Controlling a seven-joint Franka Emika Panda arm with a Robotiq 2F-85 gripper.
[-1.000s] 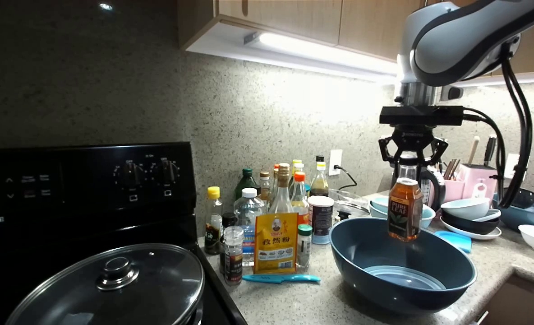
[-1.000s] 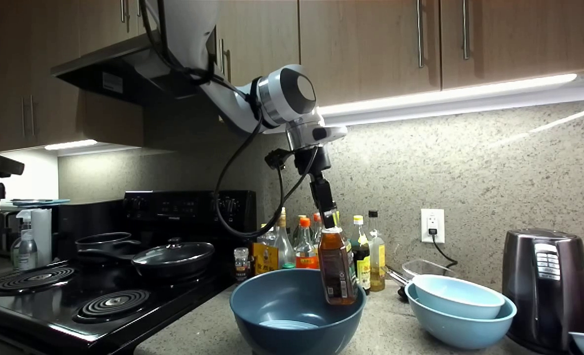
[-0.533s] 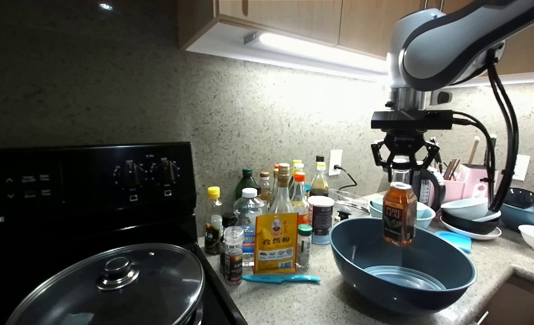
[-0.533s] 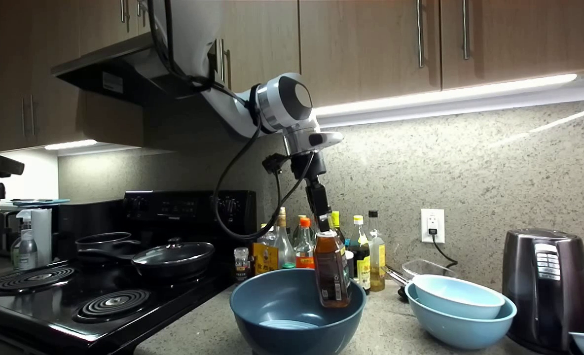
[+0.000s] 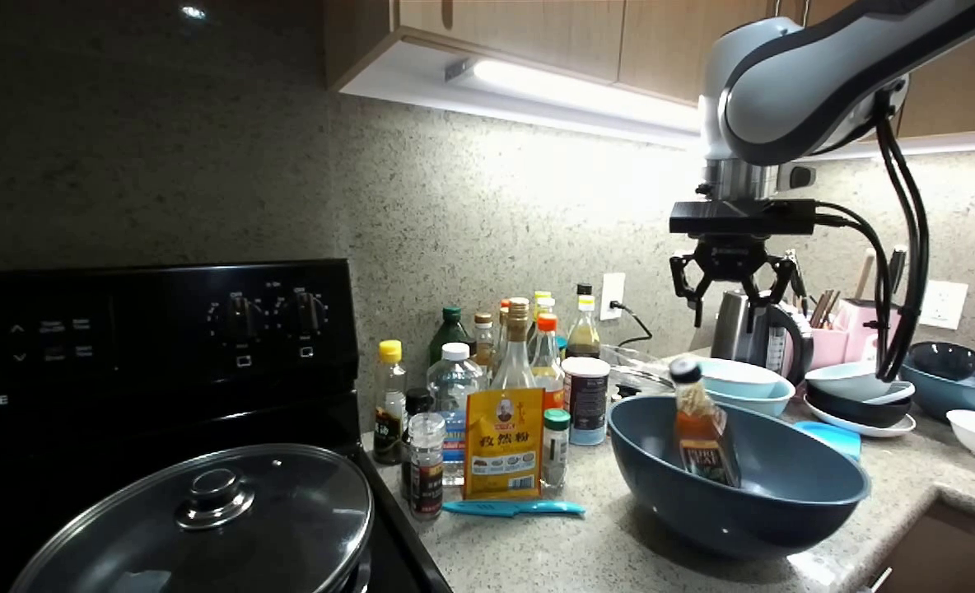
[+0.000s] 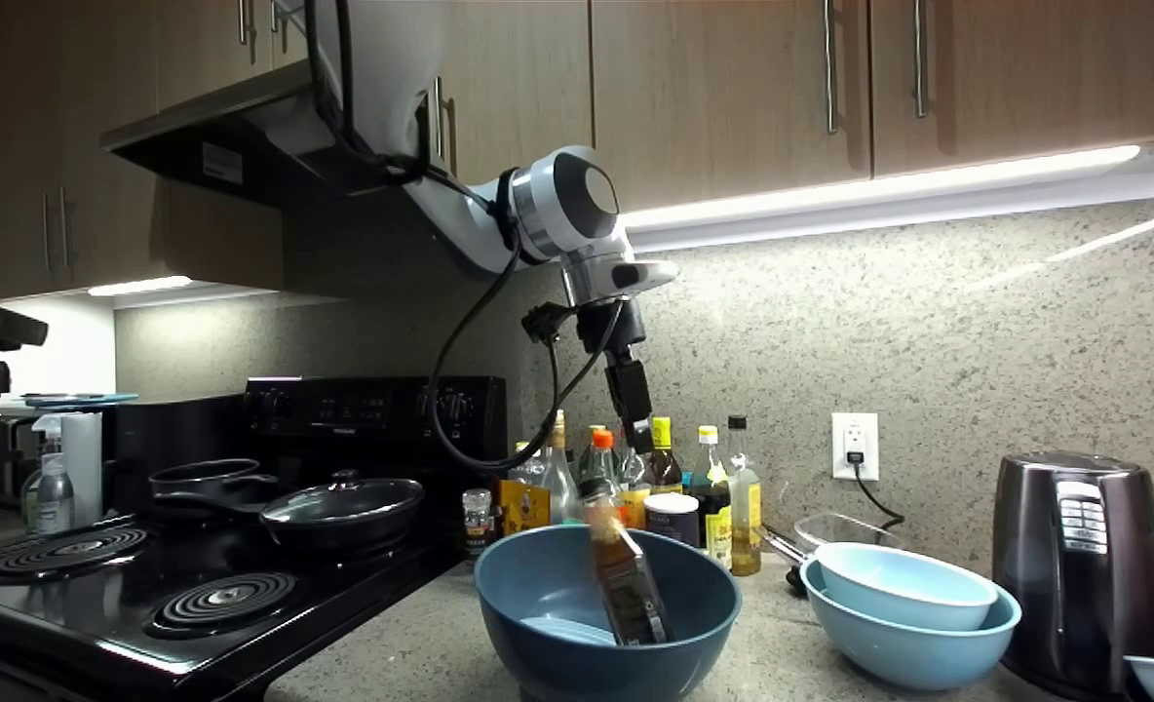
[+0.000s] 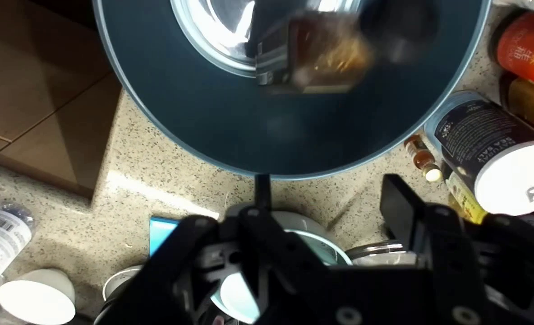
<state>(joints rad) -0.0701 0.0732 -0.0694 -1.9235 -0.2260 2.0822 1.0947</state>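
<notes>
Gripper (image 5: 725, 319): jaws spread partway, holding nothing we can see
Tea bottle (image 5: 706, 441): apart from gripper, below it at 6 o'clock in both exterior views; tilted inside blue bowl (image 5: 776, 527), top leaning between 11 and 12
Light-blue bowls (image 6: 913, 655): 3 o'clock of blue bowl, in an exterior view
Turquoise knife (image 5: 508, 508): we mark 9 o'clock of it, in an exterior view

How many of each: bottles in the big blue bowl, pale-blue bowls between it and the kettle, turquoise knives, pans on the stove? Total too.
Tilted amber tea bottle: 1
Nested round pale-blue bowls: 2
Slim turquoise knife: 1
Round black pans: 2
Total: 6
</notes>
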